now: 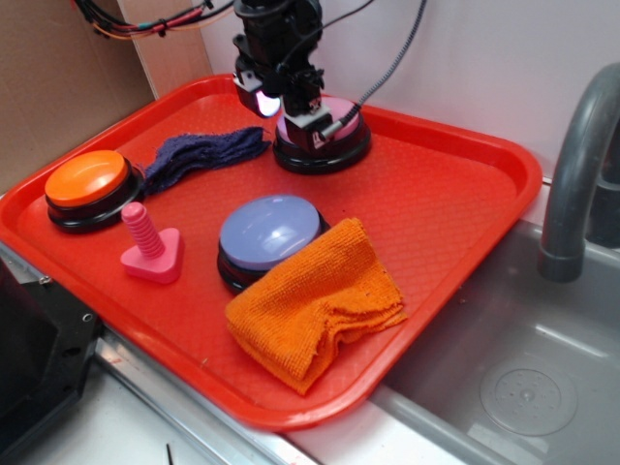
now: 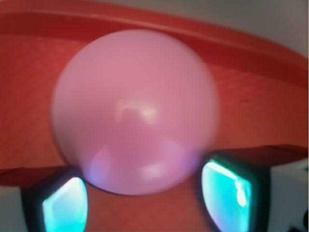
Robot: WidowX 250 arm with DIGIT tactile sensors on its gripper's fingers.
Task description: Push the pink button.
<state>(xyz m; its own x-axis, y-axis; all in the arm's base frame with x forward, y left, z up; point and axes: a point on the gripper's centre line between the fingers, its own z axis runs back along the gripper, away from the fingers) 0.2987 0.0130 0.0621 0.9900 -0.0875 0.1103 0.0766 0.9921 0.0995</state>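
The pink button [image 1: 341, 113], a pale pink dome on a black base, stands at the back of the red tray [image 1: 455, 194]. My gripper [image 1: 298, 116] is directly over its left part, with its tips at the dome; I cannot tell if they press it. In the wrist view the pink dome [image 2: 135, 106] takes up the middle of the frame, blurred and very close. My gripper [image 2: 143, 186] shows as two fingers [image 2: 65, 205] with glowing cyan pads set wide apart at the bottom, nothing between them but the dome's near edge.
A lavender-blue button [image 1: 266, 231] sits mid-tray, partly under an orange cloth [image 1: 315, 305]. An orange button [image 1: 87, 184] and a pink screw peg [image 1: 150, 247] stand at the left, a dark blue cloth [image 1: 199, 155] behind them. A sink and grey faucet [image 1: 576, 165] are on the right.
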